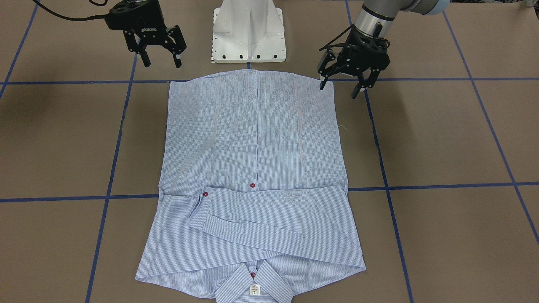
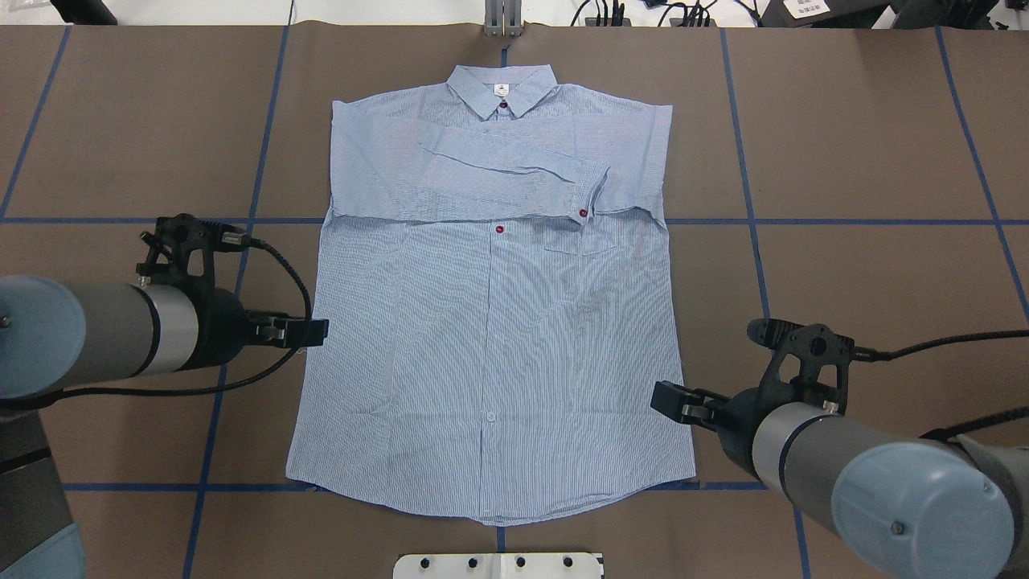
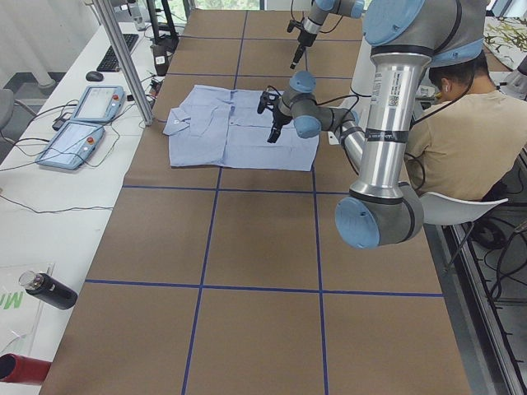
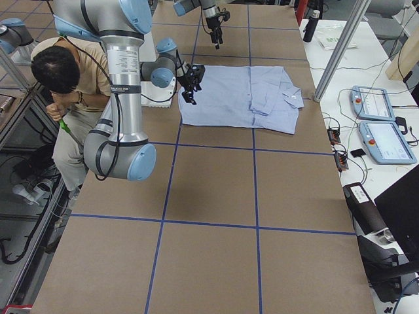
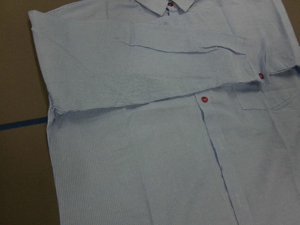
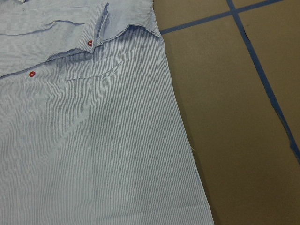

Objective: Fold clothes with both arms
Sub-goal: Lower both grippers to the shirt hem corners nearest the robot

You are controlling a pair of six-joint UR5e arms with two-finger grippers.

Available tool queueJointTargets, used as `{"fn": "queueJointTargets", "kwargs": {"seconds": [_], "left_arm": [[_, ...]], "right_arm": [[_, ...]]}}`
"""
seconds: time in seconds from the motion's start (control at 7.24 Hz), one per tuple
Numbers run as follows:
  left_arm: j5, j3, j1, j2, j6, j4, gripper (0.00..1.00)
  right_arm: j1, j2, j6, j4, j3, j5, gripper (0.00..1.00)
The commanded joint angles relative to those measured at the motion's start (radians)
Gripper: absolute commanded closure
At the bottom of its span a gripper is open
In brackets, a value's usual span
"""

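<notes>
Centrally on worktop [image 1: 442,139]: light blue striped shirt [image 1: 252,139], flat, buttons up, collar toward far edge, hem toward robot-side edge, both sleeves folded across chest. Left end effector [image 1: 339,89] released, fingers spread, just beside one side seam near hem; right end effector [image 1: 162,63] likewise released, near opposite side.

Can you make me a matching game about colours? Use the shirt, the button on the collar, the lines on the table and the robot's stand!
Things:
1. shirt
2. collar button
3. tape lines
4. robot stand

Colours:
A. dark red
B. white
C. light blue with thin stripes
D. dark blue

Right pairs: 1-C, 2-A, 3-D, 4-B.
</notes>
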Motion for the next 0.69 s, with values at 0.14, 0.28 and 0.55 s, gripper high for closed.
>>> {"fn": "queueJointTargets", "kwargs": {"seconds": [0.14,0.28,0.55], "left_arm": [[0.171,0.053,0.229,0.101,-0.259,-0.098,0.0],[0.2,0.082,0.264,0.096,-0.282,-0.095,0.02],[0.208,0.124,0.275,0.09,-0.284,-0.087,0.25]], "right_arm": [[-0.054,-0.018,0.037,0.001,0.001,-0.061,0.0],[-0.054,-0.018,0.037,0.002,0.002,-0.064,0.0],[-0.054,-0.016,0.037,0.002,0.002,-0.066,0.0]]}}
